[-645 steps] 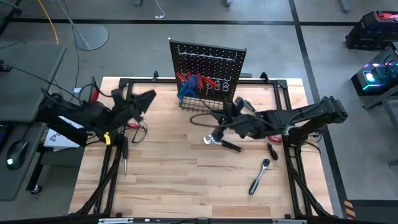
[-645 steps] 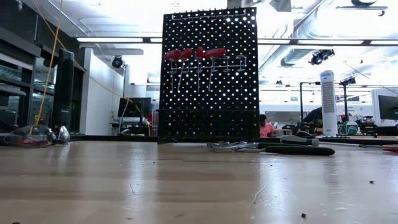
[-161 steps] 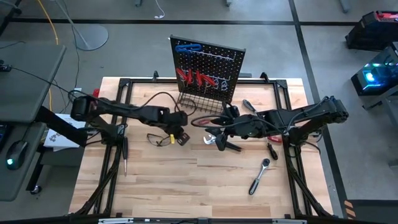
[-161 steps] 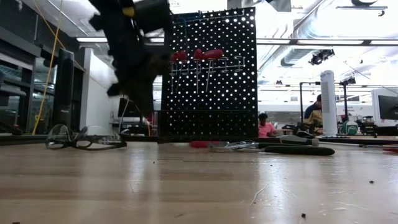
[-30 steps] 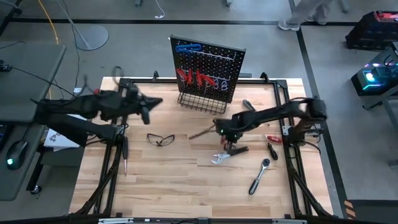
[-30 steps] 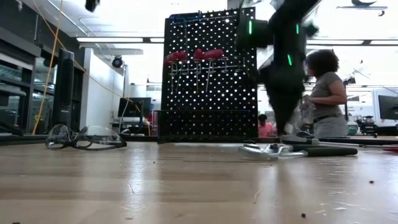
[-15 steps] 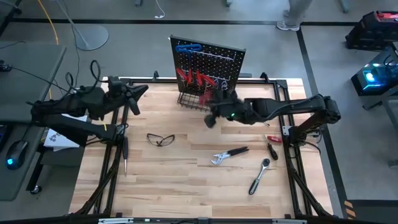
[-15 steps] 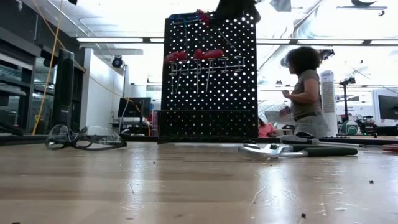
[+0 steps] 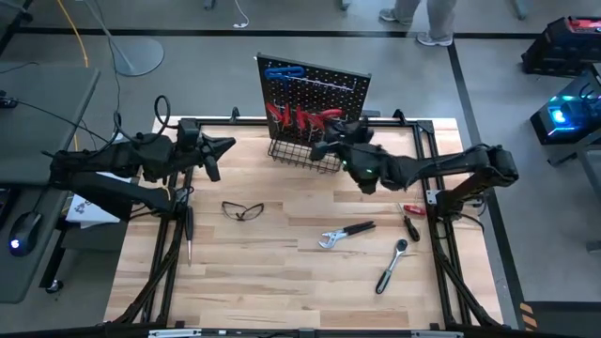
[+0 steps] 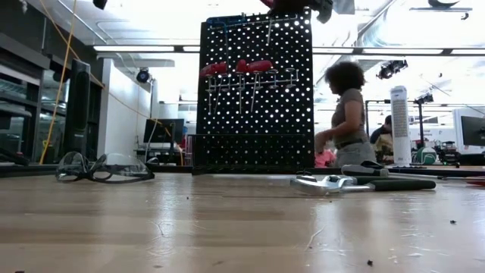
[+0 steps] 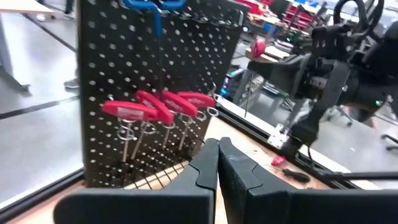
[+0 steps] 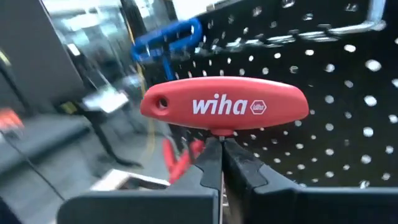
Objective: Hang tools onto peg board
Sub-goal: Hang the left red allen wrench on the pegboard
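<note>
Before the peg board, right jaws clamp a red T-key, handle crosswise.

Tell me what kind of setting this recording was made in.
Most likely a robotics lab or workshop. A wooden table stands in a black frame, with a peg board on it, computer monitors and benches fill the room behind, and a person stands at one of them.
</note>
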Available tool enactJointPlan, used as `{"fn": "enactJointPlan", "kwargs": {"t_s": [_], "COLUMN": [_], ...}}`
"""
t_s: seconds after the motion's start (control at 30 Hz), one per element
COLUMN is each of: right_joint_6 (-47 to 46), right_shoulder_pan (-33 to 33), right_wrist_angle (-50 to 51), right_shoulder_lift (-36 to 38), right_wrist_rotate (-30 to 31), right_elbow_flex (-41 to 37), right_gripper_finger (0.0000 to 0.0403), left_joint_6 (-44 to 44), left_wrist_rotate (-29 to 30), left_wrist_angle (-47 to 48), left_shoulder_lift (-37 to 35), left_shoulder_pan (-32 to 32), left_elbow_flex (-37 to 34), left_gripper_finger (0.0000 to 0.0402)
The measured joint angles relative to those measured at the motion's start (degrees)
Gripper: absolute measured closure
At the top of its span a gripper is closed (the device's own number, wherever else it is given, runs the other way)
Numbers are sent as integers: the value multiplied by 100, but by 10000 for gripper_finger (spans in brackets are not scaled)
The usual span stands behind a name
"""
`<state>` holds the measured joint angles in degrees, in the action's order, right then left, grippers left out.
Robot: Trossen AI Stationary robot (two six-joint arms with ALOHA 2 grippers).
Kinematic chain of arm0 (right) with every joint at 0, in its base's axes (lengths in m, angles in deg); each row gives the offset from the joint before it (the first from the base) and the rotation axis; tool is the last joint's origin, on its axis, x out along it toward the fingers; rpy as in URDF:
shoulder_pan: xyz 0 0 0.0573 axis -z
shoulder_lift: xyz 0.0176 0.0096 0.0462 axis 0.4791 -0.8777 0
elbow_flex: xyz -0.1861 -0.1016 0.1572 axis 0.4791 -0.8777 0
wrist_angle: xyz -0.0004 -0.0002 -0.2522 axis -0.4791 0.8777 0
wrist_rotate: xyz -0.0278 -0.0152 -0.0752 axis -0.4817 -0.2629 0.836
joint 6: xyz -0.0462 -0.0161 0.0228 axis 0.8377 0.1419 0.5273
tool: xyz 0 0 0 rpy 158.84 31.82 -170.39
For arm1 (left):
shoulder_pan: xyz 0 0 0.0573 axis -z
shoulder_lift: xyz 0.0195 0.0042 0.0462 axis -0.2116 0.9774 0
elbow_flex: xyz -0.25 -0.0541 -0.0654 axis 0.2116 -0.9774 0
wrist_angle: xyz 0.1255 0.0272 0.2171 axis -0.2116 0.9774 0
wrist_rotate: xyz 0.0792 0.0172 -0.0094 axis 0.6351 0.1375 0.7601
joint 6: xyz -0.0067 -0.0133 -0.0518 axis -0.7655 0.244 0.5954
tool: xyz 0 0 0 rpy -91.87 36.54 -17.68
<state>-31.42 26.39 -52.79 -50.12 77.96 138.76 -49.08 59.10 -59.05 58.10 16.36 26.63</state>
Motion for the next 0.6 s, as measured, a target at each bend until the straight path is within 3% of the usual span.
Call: {"fn": "enactJointPlan", "kwargs": {"t_s": [0.1,0.27,0.4,0.6], "right_joint_6": [316,2089,2702,3202], "right_shoulder_pan": [-25,48,229,571], "right_wrist_angle": [-1553,-3813,-3902,-4005], "right_shoulder_lift": [177,179,112,-190], "right_wrist_rotate": [17,168,306,-104], "right_elbow_flex": [-731,-1407,-1316,-1105], "right_gripper_finger": [403,403,403,403], "left_joint_6": [-2,-55,-153,-372], "left_wrist_rotate": [-95,-78,-76,104], "left_wrist_angle": [1,5,7,41], "left_shoulder_lift": [7,-36,-35,-30], "left_shoulder_pan": [0,0,0,0], "left_elbow_flex": [0,2,2,2], "left_gripper_finger": [401,402,401,401]}}
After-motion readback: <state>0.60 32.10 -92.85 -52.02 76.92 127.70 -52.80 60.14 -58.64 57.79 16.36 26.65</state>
